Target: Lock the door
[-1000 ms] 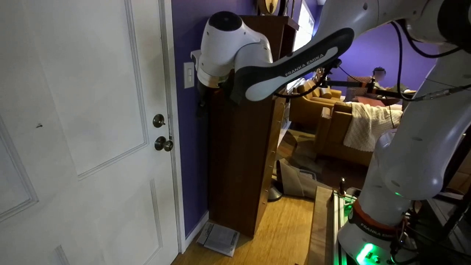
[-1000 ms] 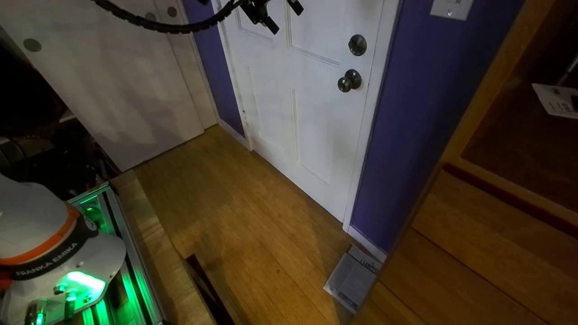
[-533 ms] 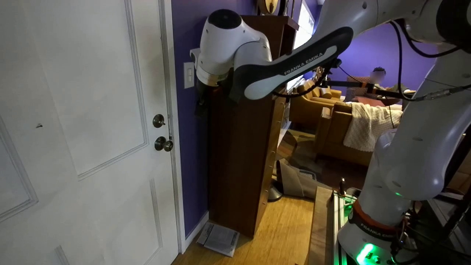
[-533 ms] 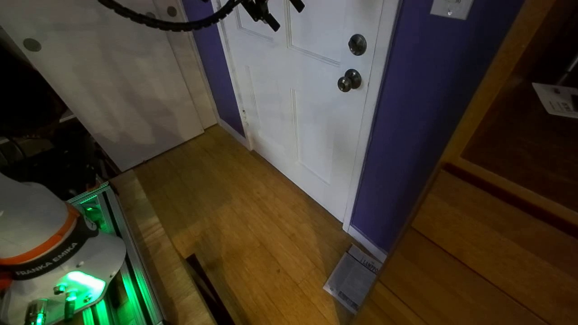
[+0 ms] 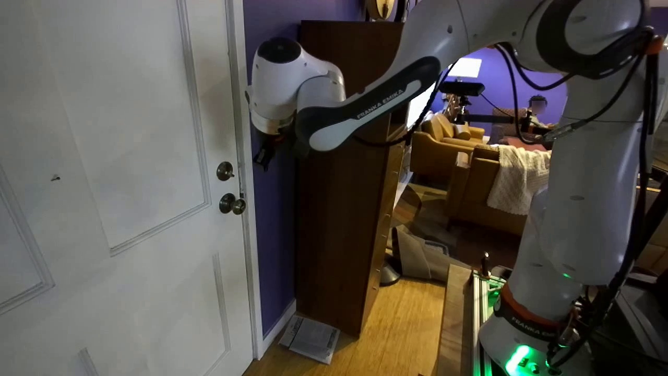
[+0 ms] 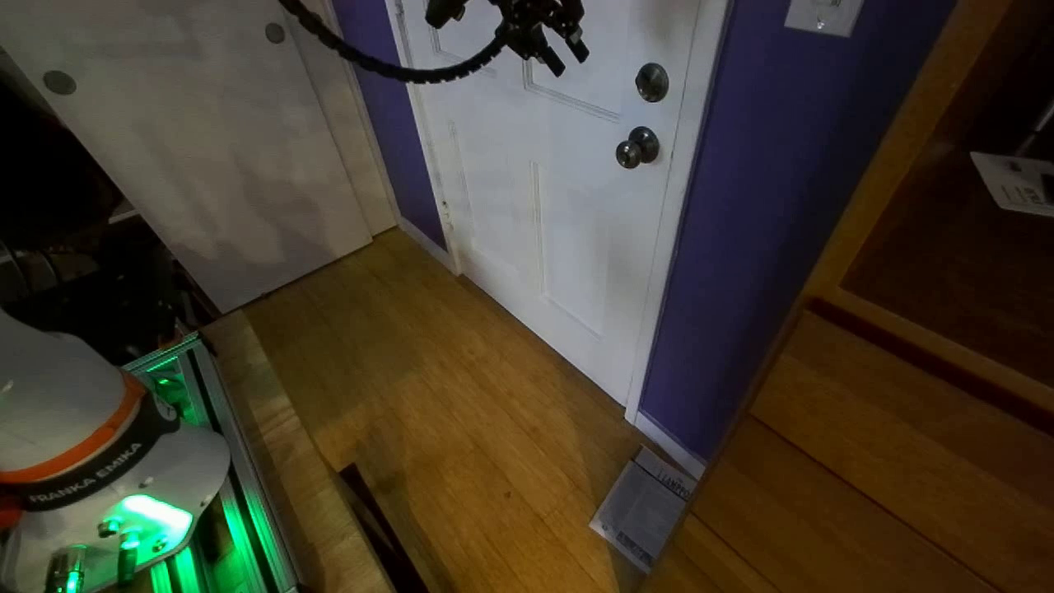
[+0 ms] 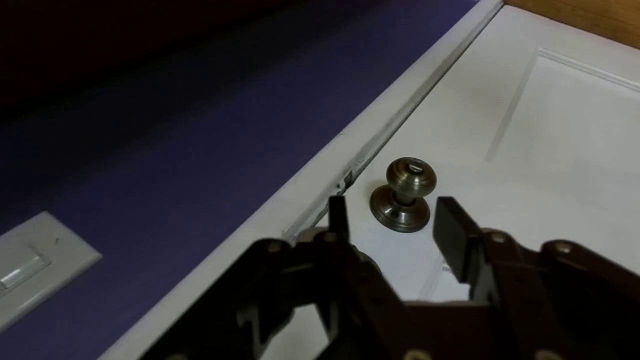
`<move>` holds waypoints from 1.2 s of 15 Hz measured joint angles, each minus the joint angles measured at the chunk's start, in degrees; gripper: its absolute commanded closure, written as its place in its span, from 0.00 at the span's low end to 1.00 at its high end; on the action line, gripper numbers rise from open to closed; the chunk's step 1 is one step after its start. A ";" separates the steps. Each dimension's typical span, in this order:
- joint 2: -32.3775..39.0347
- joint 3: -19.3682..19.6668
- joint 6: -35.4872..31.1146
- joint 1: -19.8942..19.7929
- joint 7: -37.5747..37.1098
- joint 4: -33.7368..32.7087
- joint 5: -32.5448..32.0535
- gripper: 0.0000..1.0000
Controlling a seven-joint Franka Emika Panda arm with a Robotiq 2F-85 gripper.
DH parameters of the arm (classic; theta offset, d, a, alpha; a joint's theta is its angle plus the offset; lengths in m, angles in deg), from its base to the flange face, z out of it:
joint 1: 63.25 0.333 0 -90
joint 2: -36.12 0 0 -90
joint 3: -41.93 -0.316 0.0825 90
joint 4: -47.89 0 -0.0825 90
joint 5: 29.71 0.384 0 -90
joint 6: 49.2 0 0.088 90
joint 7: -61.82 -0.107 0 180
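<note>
Ahead of our spread end effector [image 7: 392,217] waits the thumb-turn deadbolt [image 5: 225,171]: we've just swung closer, so lining up for that turn likely comes next!

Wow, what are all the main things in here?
Walls: at least 2, purple, around room
Door: 1, white, set in wall
Doorknob: 1, bronze-toned, on door
Deadbolt: 1, bronze-toned, above doorknob
Light switch: 1, white, on wall
Cabinet: 1, brown, against wall
Floor: 1, tan, underfoot
Printed paper: 1, grey, on floor
Large panels: at least 2, white, near door
Seats: at least 2, tan, background
Blanket: 1, cream, over seat
Person: 1, dark-haired, background
Robot arm: 1, white-and-black, before door
Gripper: 1, black, open, near door
</note>
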 measured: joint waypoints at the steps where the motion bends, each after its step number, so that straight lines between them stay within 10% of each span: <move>1: 2.24 0.53 0.00 0.82 -0.07 -1.94 -0.03 0.89; 18: 23.26 10.56 -2.83 10.39 -3.56 -24.29 -3.44 1.00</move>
